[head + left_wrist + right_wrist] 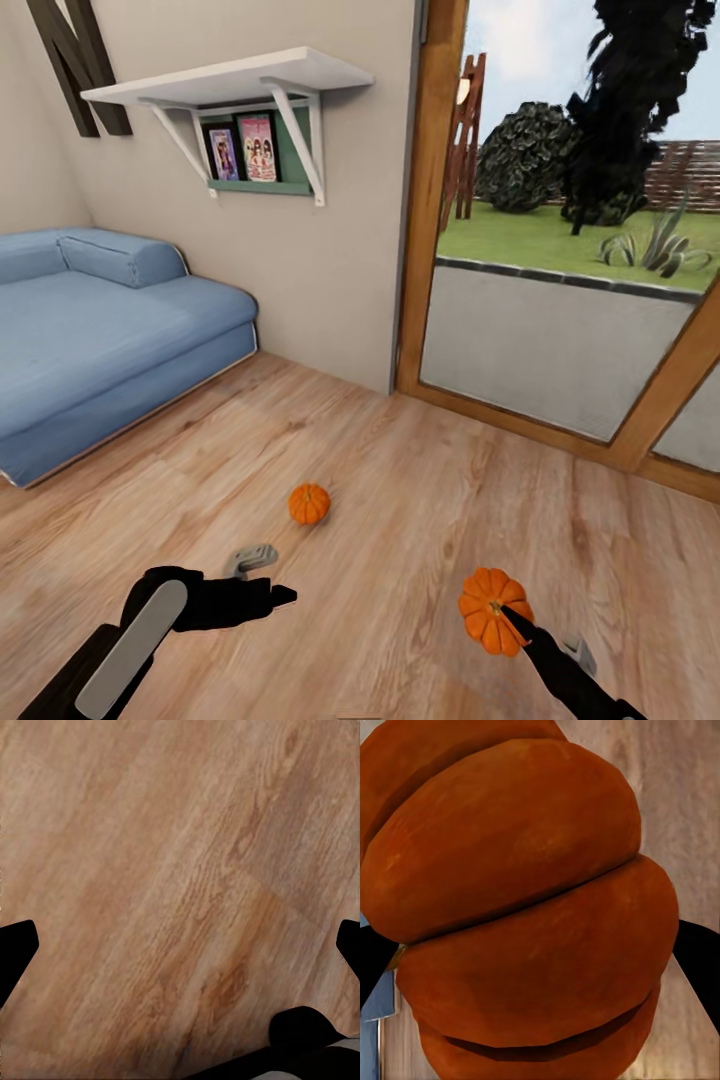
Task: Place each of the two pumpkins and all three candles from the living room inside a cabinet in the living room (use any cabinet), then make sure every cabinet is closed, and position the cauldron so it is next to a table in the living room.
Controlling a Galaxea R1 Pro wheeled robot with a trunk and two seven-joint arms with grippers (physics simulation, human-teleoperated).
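One small ribbed orange pumpkin (309, 503) lies on the wooden floor ahead of me. My left gripper (270, 580) hovers low over the boards a little short of it and to its left, open, with bare floor between its fingers (16, 945). A second pumpkin (488, 608) is raised off the floor, and my right gripper (515, 625) is shut on it. In the right wrist view this pumpkin (525, 907) sits close up between the dark fingertips (701, 960). The candles, cabinet, cauldron and table are out of view.
A blue sofa (90, 330) stands along the left wall under a white wall shelf (240, 85). A glass door with a wooden frame (430, 200) takes up the right side, with the garden beyond. Wooden floor (400, 480) lies open between them.
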